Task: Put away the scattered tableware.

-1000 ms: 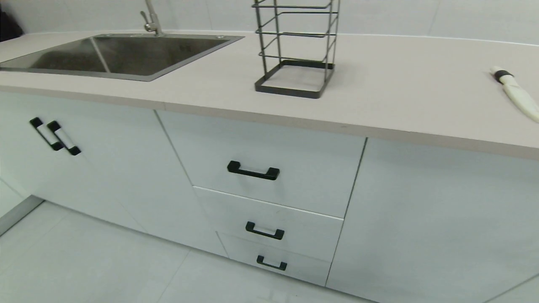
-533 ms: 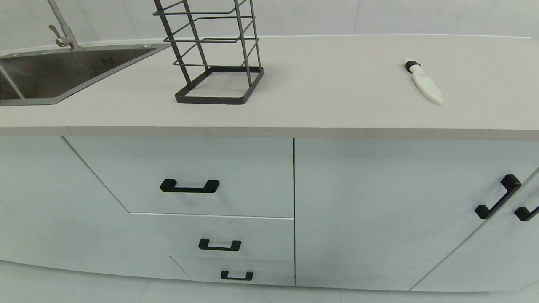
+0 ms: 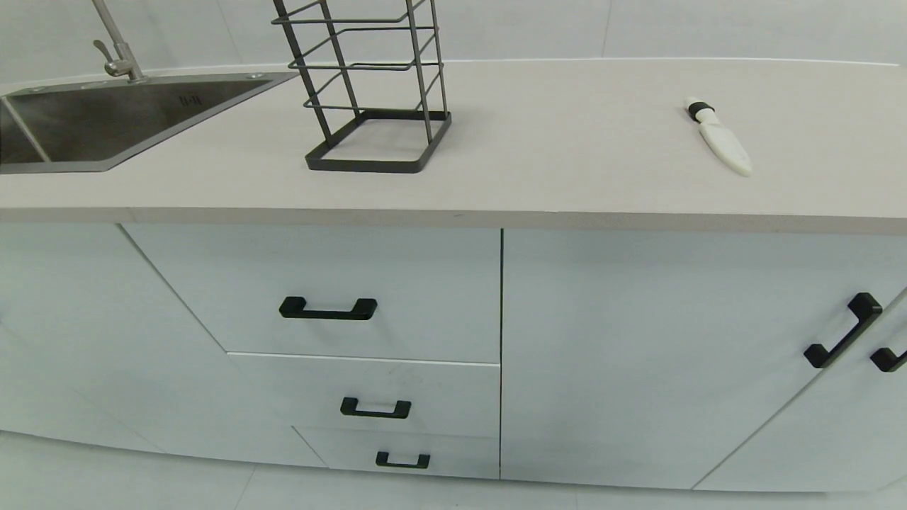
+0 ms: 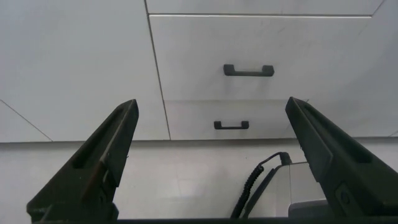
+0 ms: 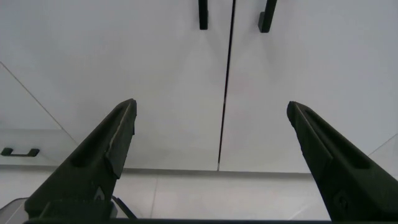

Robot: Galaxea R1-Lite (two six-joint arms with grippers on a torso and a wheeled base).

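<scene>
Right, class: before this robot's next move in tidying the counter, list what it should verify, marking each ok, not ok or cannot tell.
1. White utensil lying free on the counter: ok.
2. Wire rack upright: ok.
3. Left gripper open, holding nothing: ok.
4. Right gripper open, holding nothing: ok.
5. Drawers open for stowing: not ok, all three shut.
6. Utensil within reach: cannot tell.

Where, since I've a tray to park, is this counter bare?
The widest bare stretch of beige countertop lies between the black wire rack and the white knife with a black collar. A smaller patch lies beyond the knife, rightward. It is tightest between the rack and the stainless steel sink.
</scene>
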